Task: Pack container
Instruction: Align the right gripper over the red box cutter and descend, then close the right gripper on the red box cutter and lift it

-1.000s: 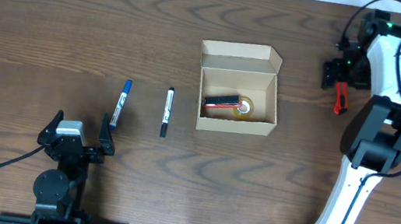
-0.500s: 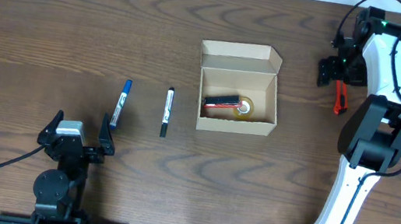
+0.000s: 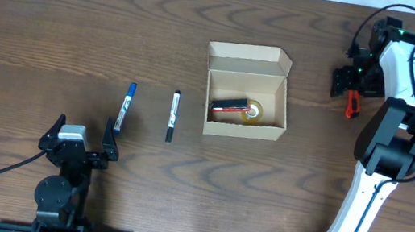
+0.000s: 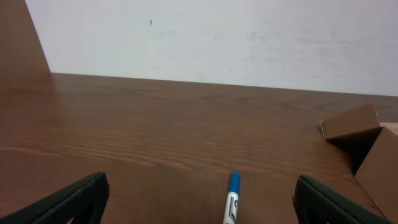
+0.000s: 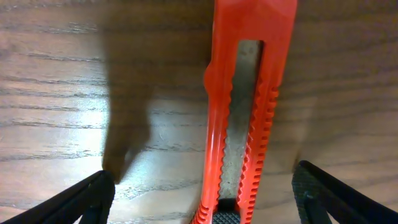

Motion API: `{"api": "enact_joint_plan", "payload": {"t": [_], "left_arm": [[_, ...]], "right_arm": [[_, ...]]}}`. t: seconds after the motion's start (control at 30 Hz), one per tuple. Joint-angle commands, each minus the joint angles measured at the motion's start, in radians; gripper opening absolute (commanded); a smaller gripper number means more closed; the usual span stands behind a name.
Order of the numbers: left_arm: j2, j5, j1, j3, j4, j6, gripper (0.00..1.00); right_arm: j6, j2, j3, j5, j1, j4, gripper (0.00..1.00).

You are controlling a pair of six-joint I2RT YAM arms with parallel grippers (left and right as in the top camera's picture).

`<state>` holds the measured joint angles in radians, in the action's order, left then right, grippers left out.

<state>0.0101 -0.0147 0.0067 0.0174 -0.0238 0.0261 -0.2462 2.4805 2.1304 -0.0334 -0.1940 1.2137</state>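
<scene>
The tan cardboard container stands open at the table's middle, its flap lid folded back; inside lie a red-and-black tool and a yellow tape roll. A blue marker and a black marker lie to its left. The blue marker shows between my left gripper's open jaws, a little ahead of them; the container's edge shows at right. A red utility knife lies at the far right. My right gripper is open just above the knife, a finger on each side.
My left gripper rests near the front left edge. My right arm's white links run along the right side of the table from the front edge to the back.
My right gripper shifted slightly left, then back right above the red knife. The left arm and the other objects have not moved.
</scene>
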Motion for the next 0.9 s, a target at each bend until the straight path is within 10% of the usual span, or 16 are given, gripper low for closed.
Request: {"api": "enact_joint_plan", "payload": {"t": [0.0, 0.7, 0.8, 0.87], "left_arm": [[-0.006, -0.004, 0.006, -0.013, -0.053, -0.004, 0.95], [-0.006, -0.004, 0.006, -0.013, -0.053, -0.004, 0.95], [-0.006, -0.004, 0.006, -0.013, -0.053, -0.004, 0.95], [-0.006, -0.004, 0.006, -0.013, -0.053, -0.004, 0.95]], "right_arm": [[-0.012, 0.026, -0.006, 0.009, -0.017, -0.005, 0.85], [0.006, 0.026, -0.006, 0.042, -0.047, -0.025, 0.75], [0.006, 0.026, -0.006, 0.042, -0.047, -0.025, 0.67], [0.007, 0.026, -0.006, 0.042, -0.047, -0.025, 0.35]]}}
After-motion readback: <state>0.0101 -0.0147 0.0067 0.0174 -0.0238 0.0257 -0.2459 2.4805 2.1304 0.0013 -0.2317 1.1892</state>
